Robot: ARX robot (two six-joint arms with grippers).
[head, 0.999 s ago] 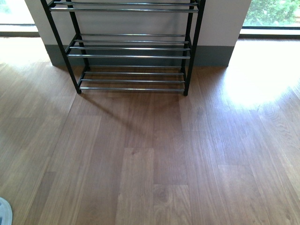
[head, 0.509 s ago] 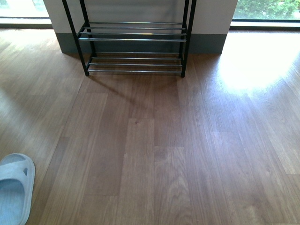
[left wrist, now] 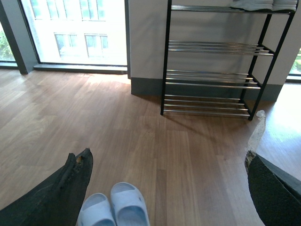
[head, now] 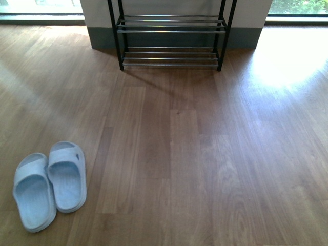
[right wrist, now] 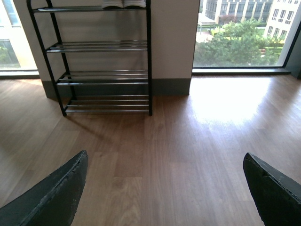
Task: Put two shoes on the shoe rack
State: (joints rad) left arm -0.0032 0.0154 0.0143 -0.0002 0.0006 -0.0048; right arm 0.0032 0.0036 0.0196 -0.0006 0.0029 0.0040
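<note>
The pair of pale blue slides (head: 49,185) sits side by side on the wooden floor (head: 205,154), near and to the left, toes towards the far wall. The shoe rack (head: 171,31) stands well apart from them, far and centre against the wall, its lower chrome shelves bare. On its top shelf the sneakers (right wrist: 123,4) just peek in, with only their white soles showing. The left gripper (left wrist: 167,155) points level towards the far wall, jaws spread wide and gripping nothing. The right gripper (right wrist: 164,157) is likewise released and empty, facing the rack.
</note>
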